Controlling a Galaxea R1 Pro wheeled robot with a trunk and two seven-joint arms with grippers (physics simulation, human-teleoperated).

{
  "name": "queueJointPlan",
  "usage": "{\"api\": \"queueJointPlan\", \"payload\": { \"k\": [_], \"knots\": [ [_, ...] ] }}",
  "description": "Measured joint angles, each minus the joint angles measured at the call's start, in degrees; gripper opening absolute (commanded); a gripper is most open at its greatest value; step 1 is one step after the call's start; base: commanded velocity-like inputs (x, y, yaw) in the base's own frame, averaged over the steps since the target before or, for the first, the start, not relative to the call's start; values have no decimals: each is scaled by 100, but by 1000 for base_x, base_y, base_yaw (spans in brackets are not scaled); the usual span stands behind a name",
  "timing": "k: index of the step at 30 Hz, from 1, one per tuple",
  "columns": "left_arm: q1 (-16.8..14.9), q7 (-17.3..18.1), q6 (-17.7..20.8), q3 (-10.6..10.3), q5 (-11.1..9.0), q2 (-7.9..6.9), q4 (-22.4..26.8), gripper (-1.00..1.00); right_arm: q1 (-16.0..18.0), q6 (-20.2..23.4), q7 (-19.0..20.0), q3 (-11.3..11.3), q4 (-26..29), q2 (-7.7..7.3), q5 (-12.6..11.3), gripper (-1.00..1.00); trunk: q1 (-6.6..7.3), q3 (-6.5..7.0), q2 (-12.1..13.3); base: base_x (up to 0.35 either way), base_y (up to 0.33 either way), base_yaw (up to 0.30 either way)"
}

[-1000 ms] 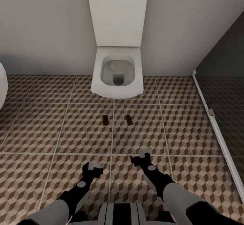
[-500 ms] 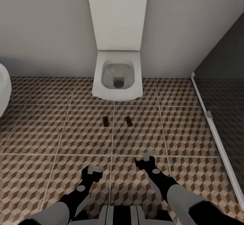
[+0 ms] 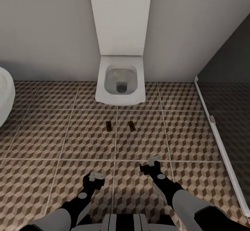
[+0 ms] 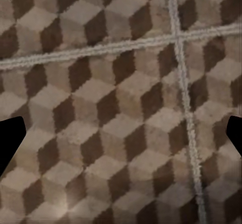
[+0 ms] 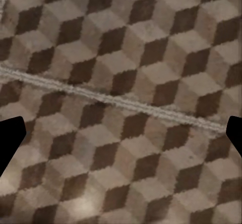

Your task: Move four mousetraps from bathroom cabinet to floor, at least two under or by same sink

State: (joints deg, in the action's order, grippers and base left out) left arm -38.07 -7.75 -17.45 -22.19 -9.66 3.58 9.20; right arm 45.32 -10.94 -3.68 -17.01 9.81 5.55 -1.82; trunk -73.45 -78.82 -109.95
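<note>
While two mousetraps (image 3: 109, 126) (image 3: 131, 125) are lying on the bathroom floor (image 3: 52, 137) before the toilet (image 3: 121, 81), both end effectors (image 3: 96, 176) (image 3: 151, 162) are hanging empty, fingers apart.

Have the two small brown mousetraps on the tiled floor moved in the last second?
No. Both mousetraps keep their places beside the grout line before the white toilet; only the camera shifted.

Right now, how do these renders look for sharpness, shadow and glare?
Head view: evenly lit, no glare, the two mousetraps small but crisp, soft shading on the floor under the toilet. Left wrist view: tile pattern coarse and blurry, dark fingertips at the edges. Right wrist view: the same softness, with a faint bright patch low on the tiles.
</note>
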Motion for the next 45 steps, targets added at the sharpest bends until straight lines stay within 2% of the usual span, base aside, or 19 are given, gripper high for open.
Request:
{"api": "queueJointPlan", "payload": {
  "k": [45],
  "knots": [
    [13, -2, -1, 2, -2, 54, -255, 100, -13, -198, -1, -1, -190, -2, 8, 100, 989, 808, 1805, 0, 0, 0]
  ]
}}
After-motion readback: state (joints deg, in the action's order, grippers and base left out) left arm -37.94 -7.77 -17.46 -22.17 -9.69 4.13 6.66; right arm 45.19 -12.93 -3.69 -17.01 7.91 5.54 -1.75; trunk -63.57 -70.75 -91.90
